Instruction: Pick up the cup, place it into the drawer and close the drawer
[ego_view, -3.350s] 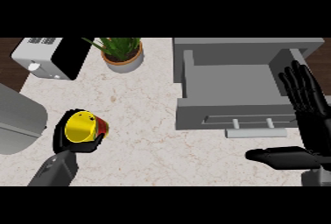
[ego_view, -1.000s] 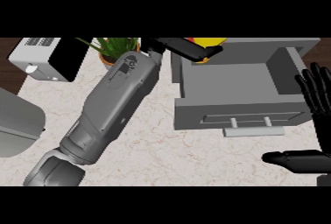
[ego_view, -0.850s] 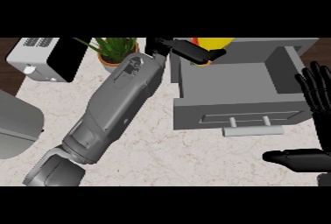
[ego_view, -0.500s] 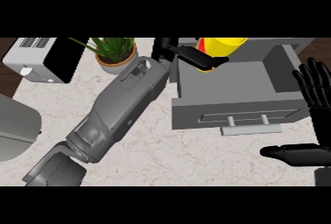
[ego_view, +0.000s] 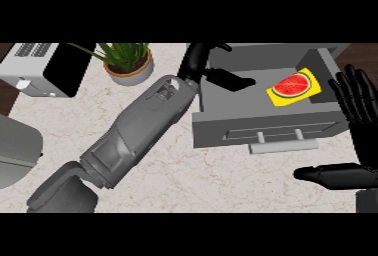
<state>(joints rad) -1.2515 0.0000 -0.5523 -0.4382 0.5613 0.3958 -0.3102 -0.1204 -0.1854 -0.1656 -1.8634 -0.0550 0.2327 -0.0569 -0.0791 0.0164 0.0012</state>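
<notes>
Your drawer (ego_view: 269, 107) stands pulled out of its grey cabinet, front panel and bar handle (ego_view: 283, 145) toward the robot, on the marble bench (ego_view: 214, 175). The cup (ego_view: 295, 88) lies inside the drawer, toward its right wall: yellow, with a watermelon slice printed on it, and it looks tipped rather than upright, though you cannot tell its exact lean from this view. The left hand (ego_view: 210, 67) hangs over the drawer's left rear corner, fingers relaxed and spread, holding nothing; it is apart from the cup, with bare drawer floor between them. The grey left forearm (ego_view: 144, 127) runs on a diagonal from the drawer's left wall down to the lower left of the bench. The right hand (ego_view: 354, 100) shows just right of the drawer, fingers straight and pointing up, thumb (ego_view: 332, 174) stretched toward the drawer's front; it touches nothing. Left of the drawer, beyond the forearm, a potted plant (ego_view: 125, 62) sits at the bench's far edge. Further left of the drawer is a toaster (ego_view: 44, 70). A grey rounded object (ego_view: 16, 150) sits well to the drawer's left; what it is cannot be made out.
</notes>
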